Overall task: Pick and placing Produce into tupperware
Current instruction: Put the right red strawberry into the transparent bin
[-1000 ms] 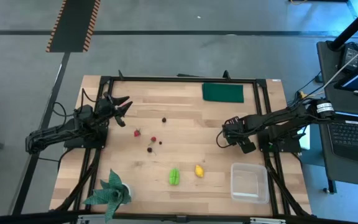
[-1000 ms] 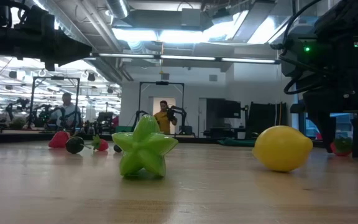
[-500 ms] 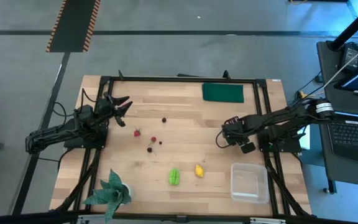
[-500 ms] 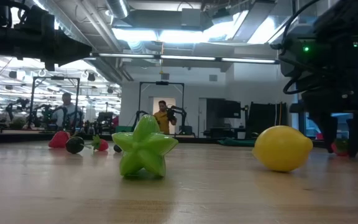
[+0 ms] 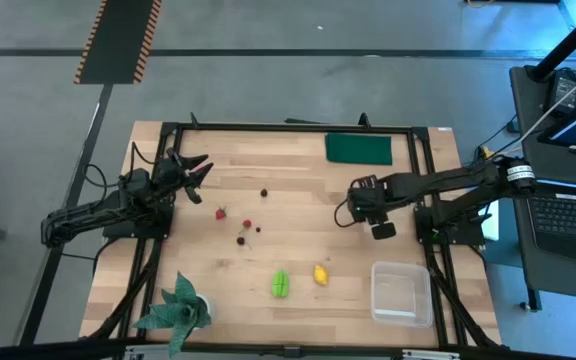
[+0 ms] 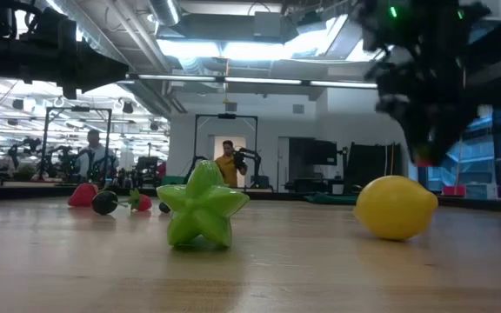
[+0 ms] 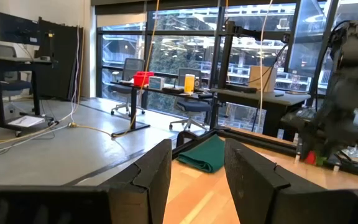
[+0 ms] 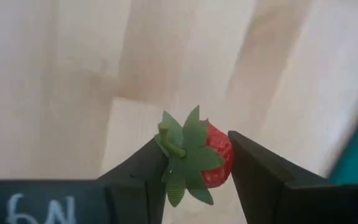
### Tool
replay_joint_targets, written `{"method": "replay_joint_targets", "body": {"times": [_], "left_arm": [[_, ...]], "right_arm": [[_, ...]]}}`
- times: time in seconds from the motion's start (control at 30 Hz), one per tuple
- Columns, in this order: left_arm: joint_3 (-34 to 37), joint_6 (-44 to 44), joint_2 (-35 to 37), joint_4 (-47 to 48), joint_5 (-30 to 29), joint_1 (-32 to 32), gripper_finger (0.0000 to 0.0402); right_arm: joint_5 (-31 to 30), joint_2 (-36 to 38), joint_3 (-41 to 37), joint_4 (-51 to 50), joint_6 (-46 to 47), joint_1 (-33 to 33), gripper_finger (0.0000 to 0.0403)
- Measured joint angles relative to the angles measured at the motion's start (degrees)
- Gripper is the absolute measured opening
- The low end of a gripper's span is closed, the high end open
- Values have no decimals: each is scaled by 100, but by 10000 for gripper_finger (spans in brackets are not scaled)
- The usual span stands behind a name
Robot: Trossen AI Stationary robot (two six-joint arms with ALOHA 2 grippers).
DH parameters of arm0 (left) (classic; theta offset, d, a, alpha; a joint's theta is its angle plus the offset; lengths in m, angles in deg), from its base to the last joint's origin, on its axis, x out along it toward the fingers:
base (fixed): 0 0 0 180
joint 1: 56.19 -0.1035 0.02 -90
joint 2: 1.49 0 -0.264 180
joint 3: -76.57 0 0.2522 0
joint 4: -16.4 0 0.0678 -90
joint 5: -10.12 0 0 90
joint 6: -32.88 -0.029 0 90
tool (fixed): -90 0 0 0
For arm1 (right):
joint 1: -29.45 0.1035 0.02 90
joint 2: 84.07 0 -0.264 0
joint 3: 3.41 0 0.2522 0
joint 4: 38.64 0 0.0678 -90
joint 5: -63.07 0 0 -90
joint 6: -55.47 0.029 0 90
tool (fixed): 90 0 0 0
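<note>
A red toy strawberry [image 8: 213,163] with a green leafy cap sits pinched in my right gripper [image 8: 194,163], lifted off the tabletop. The green star fruit [image 5: 280,284] and yellow lemon [image 5: 320,273] lie near the clear, shallow tupperware [image 5: 401,293]; small red and dark berries [image 5: 244,231] lie scattered farther off.

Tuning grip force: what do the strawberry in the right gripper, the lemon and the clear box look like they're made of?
Strawberry, clamped in the right gripper: probably molded plastic, dull red, with a flat leaf cap that looks like fabric or thin plastic.
Lemon: likely hard plastic, smooth with a soft sheen.
Clear box: transparent plastic; the wood shows through it.
</note>
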Motion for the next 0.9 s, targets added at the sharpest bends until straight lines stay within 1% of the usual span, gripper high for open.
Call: {"method": "replay_joint_targets", "body": {"times": [0.13,0.23,0.4,0.47,0.6,0.73,0.9], "left_arm": [[0,0,0,-2,0,0,140],[0,0,1,-2,0,-1,140],[0,0,0,0,1,0,140],[0,0,1,-2,0,1,140],[0,-2,0,-1,0,1,140],[0,-11,0,0,1,0,140],[0,-15,2,1,0,1,140]], "right_arm": [[39,0,890,-482,659,0,147],[227,7,1552,-886,1352,1,144],[468,11,2311,-1612,2886,174,154],[552,11,2476,-1878,3675,320,155],[962,11,2598,-2256,5160,752,149],[1297,11,2598,-2324,6466,1422,146],[1324,11,2598,-2324,7875,2361,159]]}}
